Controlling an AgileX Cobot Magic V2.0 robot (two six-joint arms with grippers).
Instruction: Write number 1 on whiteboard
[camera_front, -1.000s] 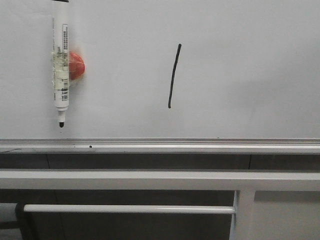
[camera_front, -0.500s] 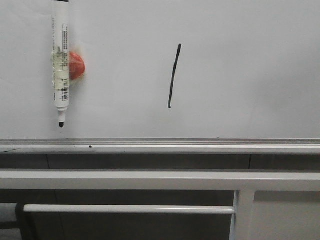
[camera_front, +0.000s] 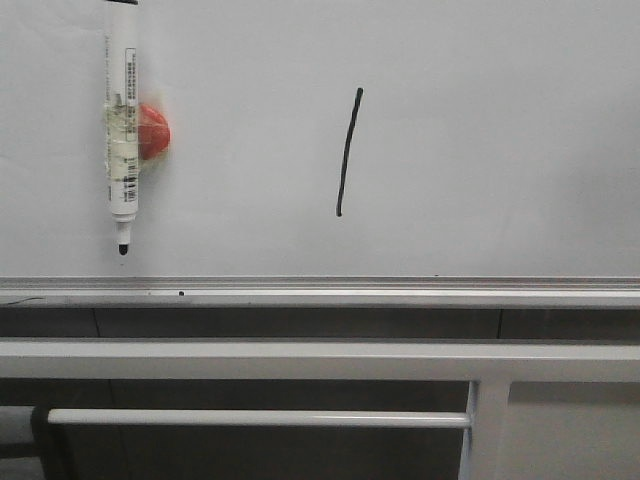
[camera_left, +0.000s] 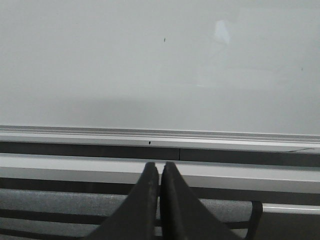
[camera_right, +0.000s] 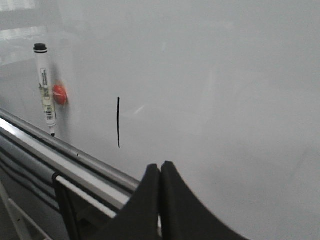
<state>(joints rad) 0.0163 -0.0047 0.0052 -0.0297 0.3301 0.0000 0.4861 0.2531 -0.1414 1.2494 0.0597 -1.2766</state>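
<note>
**Stroke on the board, marker parked, both arms clear**

A glossy whiteboard filled the upper part of the front view, its silver bottom rail running the full width, grey frame bars below it. Plain, even light; faint reflections in the wrist views.

The number 1 sat near the middle of the board: a thin black stroke, near-vertical, leaning slightly right at the top, well above the rail. In the right wrist view it read as a straight upright line.

A marker hung tip-down at the left of the board, uncapped, fixed against a red magnet with what looked like clear tape. Well apart from the stroke.

Left gripper: fingers pressed together, nothing between them, pointed at a blank stretch of board above the rail. Right gripper: likewise closed and empty, angled toward the board with the stroke and marker ahead. Neither touched the board.

Judgement: the writing appeared done and the marker returned. The step in hand looked like retreat or rest. To do it well, draw the arms straight back from the board, keeping the fingers off the fresh ink, which would smear easily on this surface, and clear of the marker, which a light knock could dislodge from its magnet.
</note>
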